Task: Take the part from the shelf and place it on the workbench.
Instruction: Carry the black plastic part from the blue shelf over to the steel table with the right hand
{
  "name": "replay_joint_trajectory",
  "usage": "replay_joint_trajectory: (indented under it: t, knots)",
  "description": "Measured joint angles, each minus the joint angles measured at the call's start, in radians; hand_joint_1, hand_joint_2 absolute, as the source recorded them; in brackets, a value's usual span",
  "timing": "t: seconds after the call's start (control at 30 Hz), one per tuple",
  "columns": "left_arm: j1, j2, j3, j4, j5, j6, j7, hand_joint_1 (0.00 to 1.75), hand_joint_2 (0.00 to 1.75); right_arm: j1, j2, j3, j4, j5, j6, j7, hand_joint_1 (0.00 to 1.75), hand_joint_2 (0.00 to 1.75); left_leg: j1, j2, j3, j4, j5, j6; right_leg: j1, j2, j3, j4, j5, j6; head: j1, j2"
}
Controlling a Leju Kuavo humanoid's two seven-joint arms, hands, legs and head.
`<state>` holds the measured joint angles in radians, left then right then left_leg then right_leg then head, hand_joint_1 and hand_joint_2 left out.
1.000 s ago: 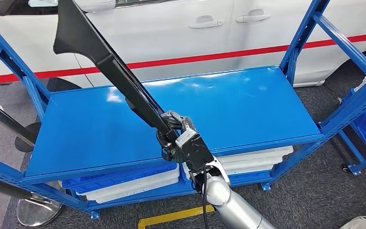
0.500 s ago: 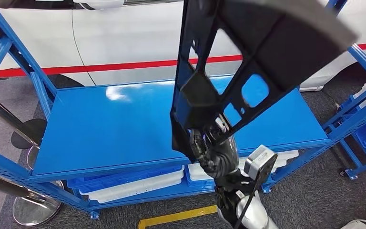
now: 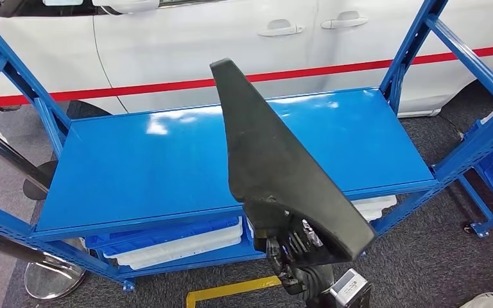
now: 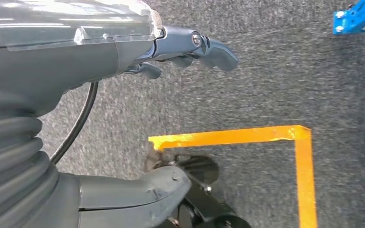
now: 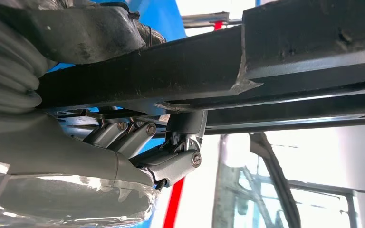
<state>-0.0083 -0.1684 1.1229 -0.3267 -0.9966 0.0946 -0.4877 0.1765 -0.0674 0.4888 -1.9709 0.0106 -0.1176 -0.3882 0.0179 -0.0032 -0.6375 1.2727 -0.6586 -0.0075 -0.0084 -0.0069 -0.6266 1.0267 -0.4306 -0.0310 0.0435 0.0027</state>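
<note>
A long black moulded plastic car trim part (image 3: 276, 173) is clasped by the right hand (image 3: 293, 247), rising above its fingers (image 5: 171, 164); the left hand (image 4: 123, 52) is unclenched, fingers apart, nothing held

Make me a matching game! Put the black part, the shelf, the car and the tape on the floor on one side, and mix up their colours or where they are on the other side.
Things:
1. black part
2. shelf
3. car
4. floor tape

Matches:
A. white with a red stripe
B. yellow
C. held up by the right hand
D. blue

Pairs: 1-C, 2-D, 3-A, 4-B
</note>
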Motion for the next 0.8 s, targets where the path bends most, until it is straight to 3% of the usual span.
replay_joint_trajectory:
  t: [0.03, 0.07, 0.13, 0.2, 0.3, 0.33, 0.37, 0.4, 0.47, 0.5, 0.53, 0.57, 0.6, 0.63, 0.7, 0.73, 0.8]
  knots:
    - [0.0, 0.0, 0.002, -0.001, -0.005, 0.0, 0.0, 0.0, 1.75, 0.007, 0.0, -0.004, 0.0, -0.001, 0.005, 0.0, 1.75, 1.75, 0.0, 0.0, 0.007, 0.011, -0.003, 0.001, 0.001, 0.0, -0.01, 0.002, 0.007, 0.0, 0.0, 0.0]
    - [-0.001, 0.0, 0.003, -0.002, -0.008, 0.0, 0.0, 0.0, 1.75, 0.012, 0.0, -0.006, 0.0, 0.0, 0.008, 0.0, 1.75, 1.75, 0.0, 0.0, 0.034, -0.018, 0.012, 0.002, 0.002, 0.0, -0.019, 0.004, 0.014, 0.002, 0.0, 0.0]
    - [-0.005, 0.0, 0.005, -0.005, -0.012, 0.0, -0.001, 0.0, 1.75, 0.018, 0.001, -0.01, 0.0, 0.001, 0.01, 0.0, 1.75, 1.75, -0.001, 0.0, 0.129, -0.164, 0.058, 0.01, 0.003, 0.001, -0.035, 0.008, 0.027, 0.007, 0.0, 0.0]
    - [-0.012, 0.001, 0.006, -0.006, -0.019, 0.0, -0.004, 0.0, 1.75, 0.022, 0.002, -0.013, -0.002, 0.01, 0.012, 0.0, 1.75, 1.75, -0.008, -0.001, 0.186, -0.268, 0.087, 0.019, 0.004, 0.001, -0.041, 0.01, 0.041, 0.019, 0.0, 0.0]
    - [-0.016, 0.006, 0.011, -0.006, -0.034, 0.002, -0.02, 0.0, 1.75, 0.025, 0.003, -0.017, -0.008, 0.031, 0.017, -0.002, 1.75, 1.75, -0.014, -0.001, 0.182, -0.283, 0.111, 0.035, 0.001, 0.001, -0.041, 0.001, 0.064, 0.039, 0.0, 0.0]
    - [-0.018, 0.008, 0.013, -0.006, -0.039, 0.003, -0.025, 0.0, 1.75, 0.029, 0.003, -0.019, -0.01, 0.035, 0.018, -0.003, 1.75, 1.75, -0.012, 0.001, 0.176, -0.286, 0.123, 0.04, -0.001, 0.003, -0.044, 0.003, 0.058, 0.044, 0.0, 0.0]
    - [-0.02, 0.011, 0.016, -0.006, -0.045, 0.003, -0.03, 0.0, 1.75, 0.033, 0.003, -0.021, -0.012, 0.038, 0.018, -0.006, 1.75, 1.75, -0.009, 0.004, 0.166, -0.29, 0.136, 0.047, -0.002, 0.005, -0.052, 0.019, 0.032, 0.048, 0.0, 0.0]
    - [-0.023, 0.014, 0.018, -0.006, -0.05, 0.003, -0.034, 0.0, 1.75, 0.037, 0.003, -0.023, -0.014, 0.038, 0.017, -0.011, 1.75, 1.75, -0.007, 0.008, 0.154, -0.292, 0.15, 0.054, -0.003, 0.006, -0.065, 0.055, -0.013, 0.053, 0.0, 0.0]
    - [-0.028, 0.021, 0.021, -0.006, -0.059, 0.002, -0.036, 0.0, 1.75, 0.046, 0.001, -0.025, -0.016, 0.03, 0.006, -0.032, 1.75, 1.75, -0.007, 0.011, 0.126, -0.29, 0.171, 0.061, -0.006, 0.007, -0.096, 0.176, -0.118, 0.062, 0.0, 0.0]
    - [-0.029, 0.025, 0.022, -0.006, -0.062, 0.001, -0.036, 0.0, 1.75, 0.051, -0.001, -0.026, -0.016, 0.024, -0.003, -0.044, 1.75, 1.75, -0.008, 0.012, 0.112, -0.288, 0.181, 0.06, -0.007, 0.007, -0.104, 0.236, -0.147, 0.066, 0.0, 0.0]
    - [-0.031, 0.028, 0.022, -0.006, -0.066, 0.001, -0.035, 0.0, 1.75, 0.056, -0.004, -0.026, -0.016, 0.018, -0.01, -0.055, 1.75, 1.75, -0.008, 0.013, 0.097, -0.284, 0.191, 0.058, -0.008, 0.007, -0.1, 0.272, -0.153, 0.069, 0.0, 0.0]
    - [-0.032, 0.031, 0.022, -0.005, -0.069, 0.001, -0.035, 0.0, 1.75, 0.06, -0.007, -0.026, -0.015, 0.013, -0.016, -0.062, 1.75, 1.75, -0.008, 0.014, 0.081, -0.279, 0.199, 0.055, -0.009, 0.007, -0.078, 0.273, -0.139, 0.07, 0.0, 0.0]
    - [-0.034, 0.032, 0.022, -0.005, -0.071, 0.0, -0.034, 0.0, 1.75, 0.063, -0.009, -0.026, -0.015, 0.01, -0.02, -0.066, 1.75, 1.75, -0.007, 0.014, 0.067, -0.274, 0.206, 0.052, -0.01, 0.007, -0.036, 0.236, -0.115, 0.069, 0.0, 0.0]
    - [-0.036, 0.033, 0.022, -0.005, -0.075, 0.0, -0.033, 0.0, 1.75, 0.065, -0.012, -0.026, -0.015, 0.009, -0.024, -0.068, 1.75, 1.75, -0.007, 0.014, 0.055, -0.267, 0.211, 0.048, -0.012, 0.007, 0.019, 0.17, -0.097, 0.068, 0.0, 0.0]
    - [-0.039, 0.034, 0.022, -0.004, -0.079, 0.001, -0.03, 0.0, 1.75, 0.067, -0.016, -0.026, -0.016, 0.007, -0.034, -0.07, 1.75, 1.75, -0.01, 0.013, 0.038, -0.255, 0.221, 0.038, -0.01, 0.008, 0.114, 0.038, -0.096, 0.059, 0.0, 0.0]
    - [-0.04, 0.035, 0.022, -0.004, -0.081, 0.001, -0.028, 0.0, 1.75, 0.068, -0.017, -0.026, -0.016, 0.006, -0.039, -0.07, 1.75, 1.75, -0.011, 0.013, 0.035, -0.252, 0.226, 0.032, -0.007, 0.009, 0.136, 0.002, -0.104, 0.052, 0.0, 0.0]
    - [-0.041, 0.037, 0.022, -0.003, -0.083, 0.002, -0.024, 0.0, 1.75, 0.071, -0.021, -0.026, -0.016, 0.003, -0.049, -0.071, 1.75, 1.75, -0.011, 0.012, 0.03, -0.252, 0.239, 0.018, -0.002, 0.008, 0.133, -0.011, -0.101, 0.036, 0.0, 0.0]
